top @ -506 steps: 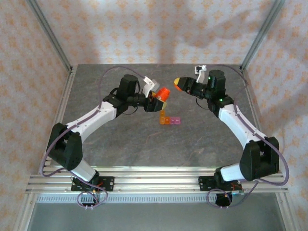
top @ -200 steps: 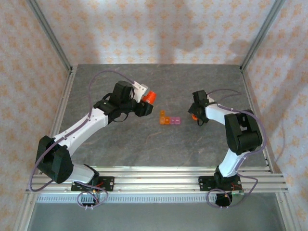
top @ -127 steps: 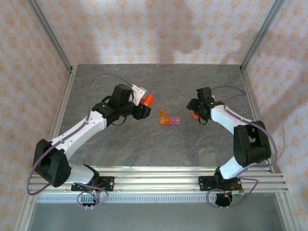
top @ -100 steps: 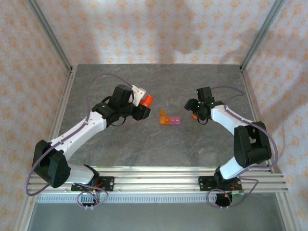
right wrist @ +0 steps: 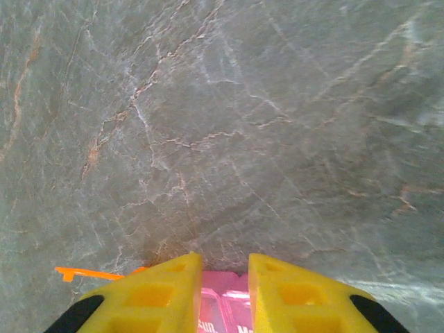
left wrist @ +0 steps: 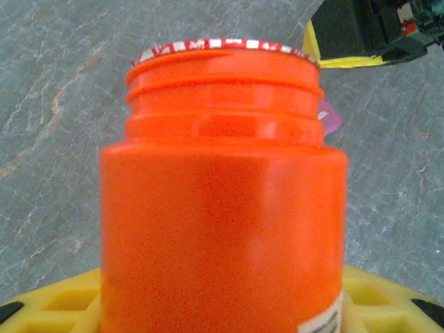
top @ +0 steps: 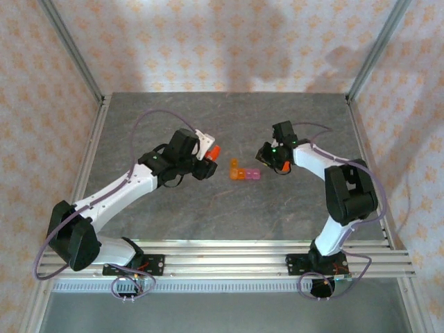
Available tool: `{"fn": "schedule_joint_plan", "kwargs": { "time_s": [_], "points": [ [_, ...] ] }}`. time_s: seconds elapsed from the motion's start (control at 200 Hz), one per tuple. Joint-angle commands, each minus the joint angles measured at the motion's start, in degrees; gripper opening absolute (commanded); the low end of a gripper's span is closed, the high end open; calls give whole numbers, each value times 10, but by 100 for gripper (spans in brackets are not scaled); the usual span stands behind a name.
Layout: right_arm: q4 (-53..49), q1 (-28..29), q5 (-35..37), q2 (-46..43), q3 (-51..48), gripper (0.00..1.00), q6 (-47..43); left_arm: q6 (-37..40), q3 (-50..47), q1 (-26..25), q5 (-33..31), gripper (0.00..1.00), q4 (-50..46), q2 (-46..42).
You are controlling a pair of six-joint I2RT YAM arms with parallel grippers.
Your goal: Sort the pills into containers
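Near table (top: 229,218) bare, bottle (top: 214,151) and containers (top: 244,173) crowd centre

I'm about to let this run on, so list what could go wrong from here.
1. The uncapped bottle in the left jaws points its mouth up and to the back right; anything inside could pour past the small cells onto the table.
2. The right jaws are closing with the strip's pink end between them; any pull may drag or flip it.
3. Both jaws crowd the strip and could collide.
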Motion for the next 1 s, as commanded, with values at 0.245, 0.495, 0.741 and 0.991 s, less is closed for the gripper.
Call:
{"fn": "schedule_joint_plan", "kwargs": {
  "time_s": [0.245, 0.495, 0.741, 0.991],
  "points": [
    [7, 16, 3, 70, 36, 20, -16, 10, 7, -9, -7, 0, 16, 56],
    [4, 30, -5, 65, 20, 17, -10, 18, 5, -9, 1, 0, 25, 75],
    [11, 40, -16, 42, -21, 17, 0, 24, 8, -10, 14, 0, 26, 87],
    [43, 53, -25, -5, -88, 17, 33, 35, 16, -9, 25, 0, 15, 100]
  ]
}}
